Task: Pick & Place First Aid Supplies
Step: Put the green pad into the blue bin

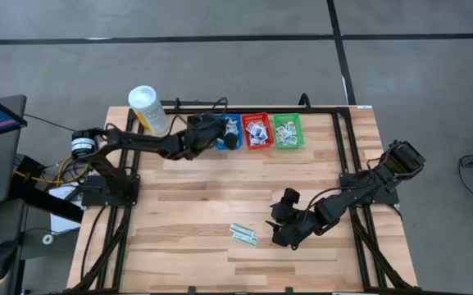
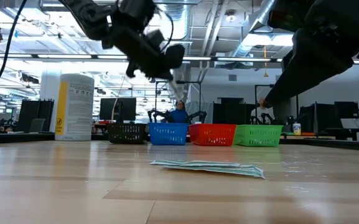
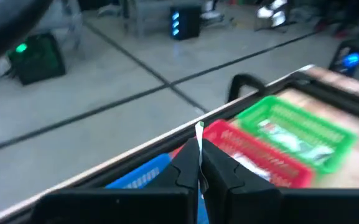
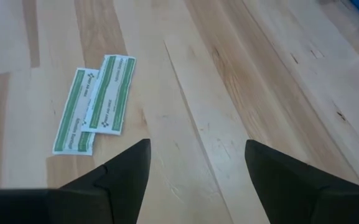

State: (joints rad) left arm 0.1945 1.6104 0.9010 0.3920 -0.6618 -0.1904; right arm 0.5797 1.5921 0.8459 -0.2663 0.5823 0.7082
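Two narrow pale-green strips [image 4: 95,102] lie flat and overlapping on the wooden table [image 1: 187,205], also visible in the high view [image 1: 243,234] and low view [image 2: 210,167]. My right gripper [image 4: 198,149] is open just right of them [image 1: 279,229], above the wood, touching nothing. My left gripper [image 3: 199,152] hovers at the far edge over the blue basket [image 1: 229,131] and is shut on a thin white packet [image 3: 199,132]. The blue, red [image 1: 256,129] and green [image 1: 287,129] baskets hold more packets. My left gripper pinches the thin white packet between its two fingers, which meet flat on both faces. I see the packet edge-on, its far edge [image 3: 199,127] sticking out beyond the fingertips. It is lifted clear, above the blue basket's rim [image 3: 139,177].
A black basket [image 2: 127,132] stands left of the blue one in the row along the far edge. A tall white tub with a yellow label [image 1: 148,109] stands at the far left corner. Bare wood lies between the baskets and the strips.
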